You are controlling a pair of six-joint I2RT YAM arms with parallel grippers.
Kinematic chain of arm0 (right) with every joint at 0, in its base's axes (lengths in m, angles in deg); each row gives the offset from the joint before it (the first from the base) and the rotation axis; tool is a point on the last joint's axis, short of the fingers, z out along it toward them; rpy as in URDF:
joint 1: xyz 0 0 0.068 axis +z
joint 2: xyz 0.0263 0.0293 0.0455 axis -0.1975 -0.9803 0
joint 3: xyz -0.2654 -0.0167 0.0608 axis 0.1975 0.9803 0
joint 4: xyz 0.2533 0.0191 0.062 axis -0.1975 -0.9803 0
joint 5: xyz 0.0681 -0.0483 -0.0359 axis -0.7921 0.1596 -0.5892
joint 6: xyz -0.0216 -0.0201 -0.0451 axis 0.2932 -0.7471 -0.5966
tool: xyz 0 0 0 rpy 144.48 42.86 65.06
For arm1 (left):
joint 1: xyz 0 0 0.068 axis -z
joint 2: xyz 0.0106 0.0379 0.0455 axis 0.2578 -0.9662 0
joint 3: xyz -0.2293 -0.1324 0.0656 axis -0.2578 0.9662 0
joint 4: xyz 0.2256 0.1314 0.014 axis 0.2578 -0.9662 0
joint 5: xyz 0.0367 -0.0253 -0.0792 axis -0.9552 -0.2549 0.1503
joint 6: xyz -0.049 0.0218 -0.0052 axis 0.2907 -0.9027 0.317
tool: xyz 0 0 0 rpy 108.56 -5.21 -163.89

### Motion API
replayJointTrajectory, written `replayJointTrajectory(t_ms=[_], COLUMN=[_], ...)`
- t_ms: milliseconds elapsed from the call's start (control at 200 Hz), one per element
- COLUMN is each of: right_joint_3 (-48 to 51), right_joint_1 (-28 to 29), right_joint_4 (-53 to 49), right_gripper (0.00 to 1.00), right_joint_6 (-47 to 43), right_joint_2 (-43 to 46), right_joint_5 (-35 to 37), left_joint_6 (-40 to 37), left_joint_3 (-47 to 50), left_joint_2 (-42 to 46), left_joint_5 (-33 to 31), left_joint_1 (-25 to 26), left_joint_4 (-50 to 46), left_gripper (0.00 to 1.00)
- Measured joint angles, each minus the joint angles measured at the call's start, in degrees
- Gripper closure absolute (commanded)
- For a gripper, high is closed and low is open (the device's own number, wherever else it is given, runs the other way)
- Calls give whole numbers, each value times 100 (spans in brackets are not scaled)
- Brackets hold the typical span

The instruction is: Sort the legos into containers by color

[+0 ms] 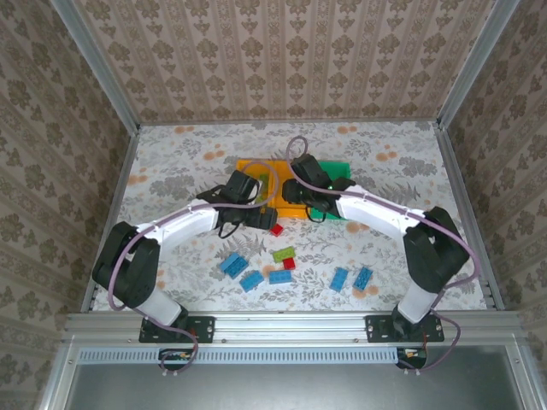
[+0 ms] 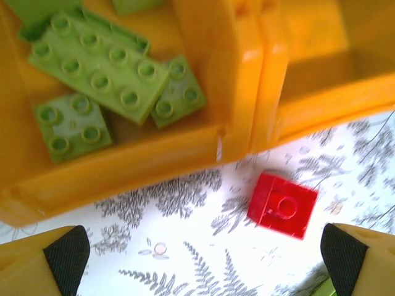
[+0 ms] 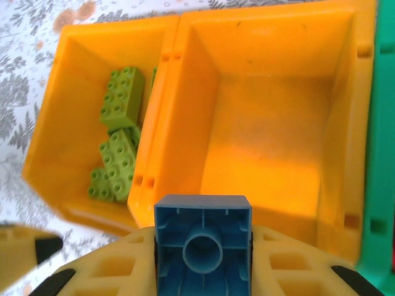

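Right fingers pinch a blue brick over the empty orange bin's middle; left fingers gape wide.

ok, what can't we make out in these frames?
- Green bin's inside: top view, right arm covers it; right wrist view, frame edge cuts it off.
- Left end effector: left wrist view, bottom edge cuts off all but the fingertips.
- Blue brick's studs: right wrist view, underside faces the camera.
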Motion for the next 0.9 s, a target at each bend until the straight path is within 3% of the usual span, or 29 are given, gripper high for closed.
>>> replayJointTrajectory(t_ms=[230, 510, 900], right_joint_3=[-597, -658, 568], right_joint_1=[-184, -212, -577], right_joint_4=[-166, -245, -321], right_gripper=[48, 34, 26], right_joint_6=[-52, -59, -63], right_joint_2=[-817, -828, 1010], right_joint_5=[-20, -13, 223], left_joint_6=[-151, -426, -599], left_joint_3=[131, 37, -420], left_joint_2=[-57, -557, -1182], left_joint_5=[28, 72, 146], left_joint_1=[323, 634, 660], left_joint_4=[122, 238, 321], left_gripper=[2, 4, 15])
